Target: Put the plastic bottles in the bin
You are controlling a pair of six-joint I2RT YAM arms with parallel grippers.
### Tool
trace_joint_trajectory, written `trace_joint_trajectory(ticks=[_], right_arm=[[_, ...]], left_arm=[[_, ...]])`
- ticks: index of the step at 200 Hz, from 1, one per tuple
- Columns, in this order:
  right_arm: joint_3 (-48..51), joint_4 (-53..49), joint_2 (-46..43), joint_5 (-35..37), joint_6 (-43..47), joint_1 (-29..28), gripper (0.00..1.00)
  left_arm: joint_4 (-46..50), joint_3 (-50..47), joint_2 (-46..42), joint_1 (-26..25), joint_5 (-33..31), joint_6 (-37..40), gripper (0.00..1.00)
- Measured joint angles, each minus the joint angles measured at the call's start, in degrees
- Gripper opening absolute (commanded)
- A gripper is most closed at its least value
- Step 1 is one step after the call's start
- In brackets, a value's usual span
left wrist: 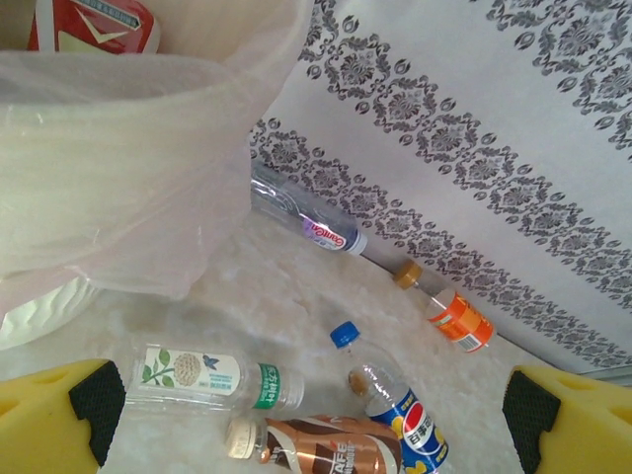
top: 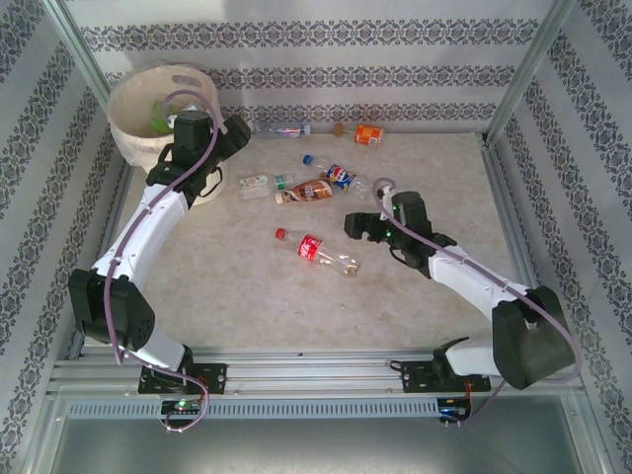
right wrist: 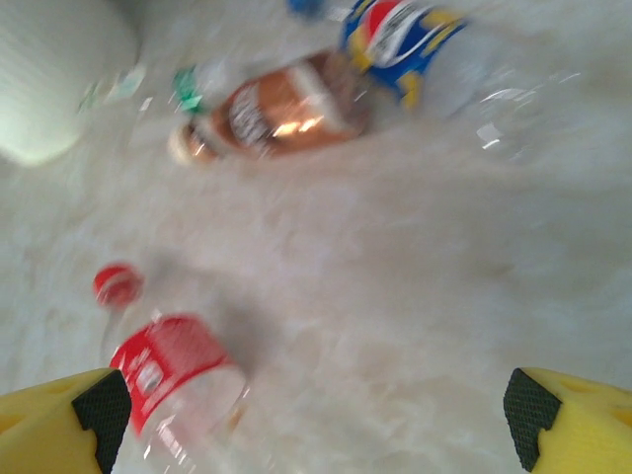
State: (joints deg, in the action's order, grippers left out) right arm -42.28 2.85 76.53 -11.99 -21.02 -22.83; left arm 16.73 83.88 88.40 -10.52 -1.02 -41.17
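The cream bin [top: 133, 118] with its thin liner [left wrist: 128, 178] stands in the far left corner, and a red-labelled item [left wrist: 89, 25] lies inside. My left gripper [top: 242, 138] hovers beside the bin, open and empty [left wrist: 316, 415]. Below it lie a green-labelled bottle [left wrist: 212, 377], a brown bottle [left wrist: 331, 446] and a blue-capped Pepsi bottle [left wrist: 395, 405]. A clear bottle [left wrist: 311, 219] and an orange-labelled bottle [left wrist: 449, 311] lie along the back wall. My right gripper [top: 354, 225] is open [right wrist: 316, 410] just right of a red-capped, red-labelled bottle [right wrist: 168, 375], which lies mid-table [top: 314, 249].
Patterned walls and metal frame posts [top: 518, 74] close in the table on three sides. The right wrist view is blurred; it shows the brown bottle [right wrist: 276, 114] and Pepsi bottle [right wrist: 400, 35] beyond bare marbled tabletop [right wrist: 415, 267].
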Motion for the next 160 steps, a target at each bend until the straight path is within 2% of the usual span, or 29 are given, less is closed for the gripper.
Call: trace_joint_trajectory(ticks=[54,111,160], right_arm=[[-0.5,-6.9,4.0,-3.7,8.5,-7.0,0.98],[-5.0,-12.1,10.5,0.6,14.9,-11.6,0.98],[-6.0,-14.6,16.1,4.7,17.0,-15.5,0.97]], left_arm=[[0.9,-0.3,0.0,0.0,0.2,0.0,1.0],[3.3,-0.5,0.0,0.0,0.2,0.0,1.0],[4.7,-1.7,-0.5,0.0,0.3,0.0,1.0]])
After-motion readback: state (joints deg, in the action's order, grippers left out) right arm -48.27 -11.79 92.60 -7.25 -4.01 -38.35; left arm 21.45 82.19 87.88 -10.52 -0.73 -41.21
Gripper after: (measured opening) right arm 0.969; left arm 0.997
